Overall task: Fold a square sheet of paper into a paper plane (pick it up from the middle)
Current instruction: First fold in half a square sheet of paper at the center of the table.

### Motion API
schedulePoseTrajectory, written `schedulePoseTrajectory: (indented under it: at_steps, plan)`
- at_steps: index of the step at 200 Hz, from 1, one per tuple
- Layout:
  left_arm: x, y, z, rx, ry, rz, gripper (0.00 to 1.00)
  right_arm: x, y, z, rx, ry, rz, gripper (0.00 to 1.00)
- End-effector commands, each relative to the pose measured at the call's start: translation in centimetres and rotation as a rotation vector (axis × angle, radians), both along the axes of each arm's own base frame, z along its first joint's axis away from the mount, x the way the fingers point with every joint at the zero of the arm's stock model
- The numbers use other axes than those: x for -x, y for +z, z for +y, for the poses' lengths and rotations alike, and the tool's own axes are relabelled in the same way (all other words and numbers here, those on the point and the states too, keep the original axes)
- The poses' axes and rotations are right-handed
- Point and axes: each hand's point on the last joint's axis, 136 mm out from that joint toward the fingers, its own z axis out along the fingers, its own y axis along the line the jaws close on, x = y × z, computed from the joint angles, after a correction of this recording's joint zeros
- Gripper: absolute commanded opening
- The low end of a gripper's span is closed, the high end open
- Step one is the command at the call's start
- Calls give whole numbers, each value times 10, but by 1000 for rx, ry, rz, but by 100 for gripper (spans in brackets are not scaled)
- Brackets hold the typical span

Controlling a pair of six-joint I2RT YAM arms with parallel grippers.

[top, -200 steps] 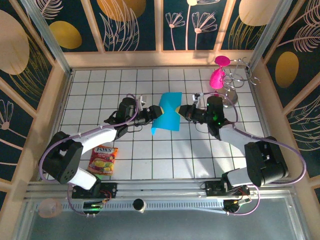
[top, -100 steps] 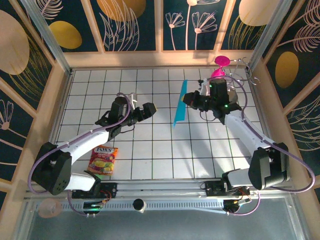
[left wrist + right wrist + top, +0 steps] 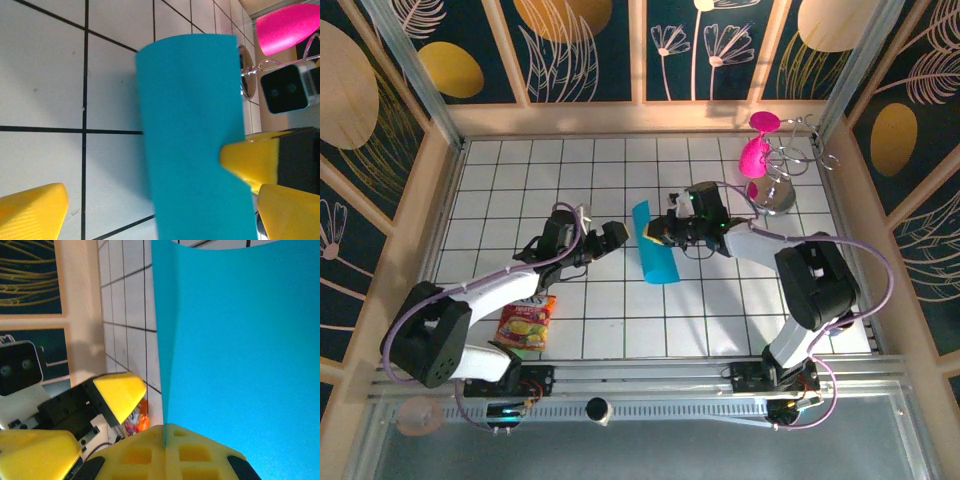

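Paper (image 3: 656, 260) pinched in right pincer (image 3: 658, 232), left pincer (image 3: 605, 243) spread, pink goblet on rack (image 3: 792, 160)

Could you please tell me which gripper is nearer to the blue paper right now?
The right. The right gripper is shut on the blue paper, pinching its edge. The left gripper is open a little to the paper's left, with a gap between them seen from above.

paper sheet (image 3: 655, 255) centre, snack packet (image 3: 526, 322) front-left, goblet (image 3: 754, 156) back-right
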Motion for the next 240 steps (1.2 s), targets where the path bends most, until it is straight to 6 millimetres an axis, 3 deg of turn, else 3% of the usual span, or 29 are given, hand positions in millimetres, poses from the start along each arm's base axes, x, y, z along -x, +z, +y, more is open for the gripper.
schedulePoseTrajectory:
  at_steps: [1, 60, 119, 193, 240]
  plan:
    - [1, -5, -5, 49, -9, 18, 95, -1, 19, 9, -164, 19, -36, 0]
    - [4, -29, -18, 91, -51, 100, 87, -2, -29, -8, -130, -12, 38, 0]
    - [3, -49, -24, 56, -50, 153, 80, -11, -58, -9, -19, 0, 33, 0]
    - [-6, -76, -28, -116, -1, 190, 70, -18, -64, 9, 16, 86, -3, 0]
    - [-11, -84, -21, -148, 49, 199, 56, -24, -67, 11, 31, 88, -4, 0]
